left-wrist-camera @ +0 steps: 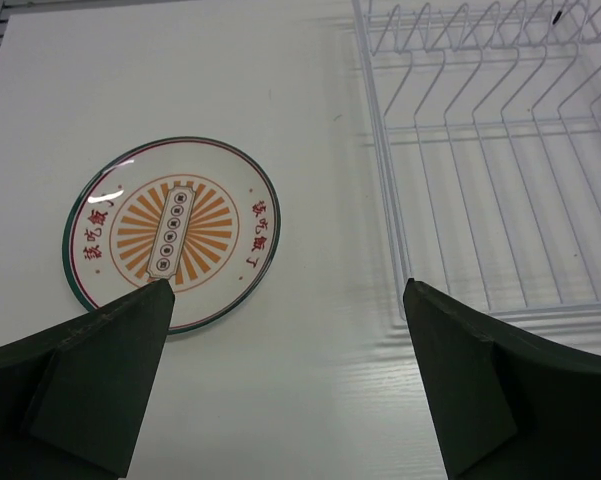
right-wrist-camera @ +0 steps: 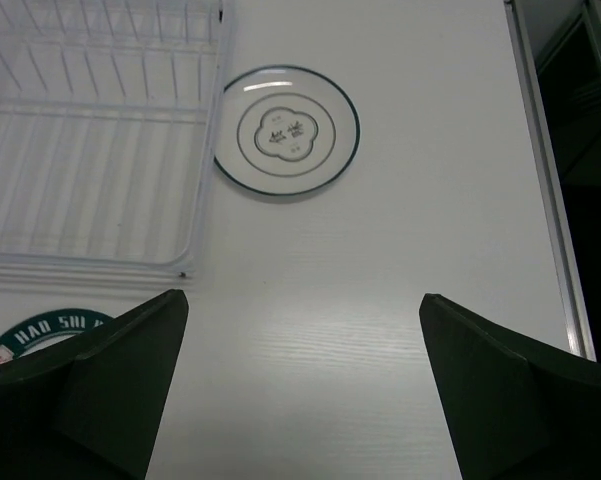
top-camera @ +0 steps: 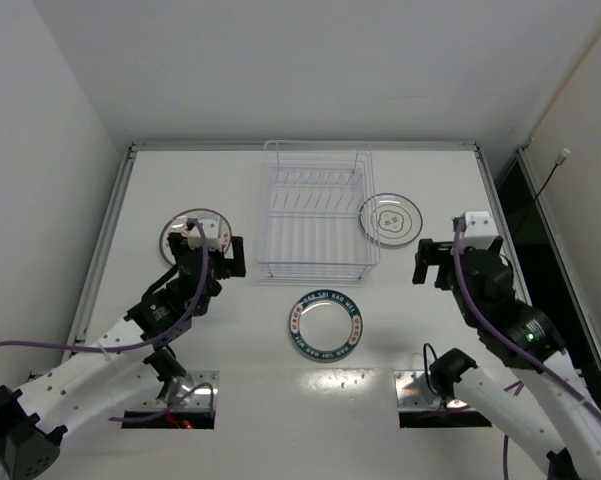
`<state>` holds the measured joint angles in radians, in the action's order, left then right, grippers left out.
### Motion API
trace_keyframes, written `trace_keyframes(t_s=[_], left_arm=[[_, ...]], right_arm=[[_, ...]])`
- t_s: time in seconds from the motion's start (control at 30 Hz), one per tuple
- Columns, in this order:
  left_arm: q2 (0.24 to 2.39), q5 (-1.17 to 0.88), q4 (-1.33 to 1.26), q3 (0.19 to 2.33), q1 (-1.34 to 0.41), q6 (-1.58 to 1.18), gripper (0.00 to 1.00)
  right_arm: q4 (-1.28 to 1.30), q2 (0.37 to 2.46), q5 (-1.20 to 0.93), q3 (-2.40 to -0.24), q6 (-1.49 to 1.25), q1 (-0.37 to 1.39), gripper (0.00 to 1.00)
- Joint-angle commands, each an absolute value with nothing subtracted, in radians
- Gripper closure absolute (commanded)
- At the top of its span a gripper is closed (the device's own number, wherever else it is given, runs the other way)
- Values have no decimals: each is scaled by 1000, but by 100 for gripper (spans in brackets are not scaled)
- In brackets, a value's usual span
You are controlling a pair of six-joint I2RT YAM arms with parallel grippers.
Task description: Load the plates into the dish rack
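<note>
**Plates and rack, seen from above.** The rack (top-camera: 315, 215) is shown at the far centre of the table (top-camera: 420, 340). Three plates are laid flat outside it: the sunburst plate (left-wrist-camera: 170, 235) to its left, the grey plate (right-wrist-camera: 287, 132) just beside its right side, and the teal plate (top-camera: 325, 325) in front of it. The left gripper (left-wrist-camera: 288, 300) and right gripper (right-wrist-camera: 302, 305) are held above the table with jaws spread wide and empty.
</note>
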<state>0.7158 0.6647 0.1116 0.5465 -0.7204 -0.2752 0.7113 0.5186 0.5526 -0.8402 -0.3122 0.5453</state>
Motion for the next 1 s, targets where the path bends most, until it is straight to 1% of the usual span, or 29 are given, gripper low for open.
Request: trace_keyframes(t_s=[0.0, 0.07, 0.1, 0.13, 0.17, 0.23, 0.27, 0.3, 0.33, 0.37, 0.43, 0.53, 0.6, 0.67, 0.7, 0.77, 0.8, 0.9, 0.93, 0.97], left_arm=[[732, 637, 104, 588, -730, -285, 0], [742, 637, 104, 588, -730, -285, 0], [753, 637, 115, 588, -730, -285, 0], [753, 637, 115, 597, -730, -285, 0], [753, 650, 115, 597, -730, -285, 0], [753, 663, 135, 597, -730, -285, 0], [753, 672, 135, 597, -730, -294, 0], [753, 672, 135, 597, -730, -295, 0], [743, 683, 135, 597, -730, -295, 0], [742, 692, 135, 588, -730, -295, 0], [742, 692, 135, 588, -730, -295, 0], [742, 689, 135, 588, -730, -307, 0], [742, 675, 135, 588, -730, -307, 0], [756, 664, 126, 588, -730, -307, 0], [767, 664, 126, 588, -730, -307, 0], [767, 664, 115, 588, -730, -307, 0], [778, 664, 103, 588, -730, -307, 0], [778, 643, 103, 588, -730, -307, 0], [788, 634, 103, 588, -730, -298, 0], [788, 621, 103, 588, -730, -298, 0]], right_arm=[[715, 632, 581, -833, -345, 540, 0], [674, 699, 581, -865, -417, 522, 0], [657, 785, 553, -882, -417, 506, 0], [605, 825, 511, -912, -417, 452, 0], [573, 866, 400, -925, -417, 413, 0], [519, 967, 292, -948, -432, 321, 0], [481, 995, 188, -957, -472, 198, 0], [459, 1018, 111, -966, -491, 122, 0], [428, 1061, -61, -951, -511, 39, 0], [385, 1092, -87, -951, -552, -54, 0], [370, 1167, -148, -965, -567, -93, 0], [266, 1297, -196, -914, -659, -193, 0], [201, 1342, -266, -867, -699, -222, 0], [167, 1409, -316, -867, -699, -232, 0], [167, 1496, -355, -888, -699, -232, 6], [181, 1575, -365, -900, -699, -232, 10], [181, 1606, -379, -911, -699, -241, 13], [95, 1686, -440, -884, -710, -241, 16], [80, 1703, -440, -884, -721, -241, 21], [66, 1742, -440, -884, -721, -241, 23]])
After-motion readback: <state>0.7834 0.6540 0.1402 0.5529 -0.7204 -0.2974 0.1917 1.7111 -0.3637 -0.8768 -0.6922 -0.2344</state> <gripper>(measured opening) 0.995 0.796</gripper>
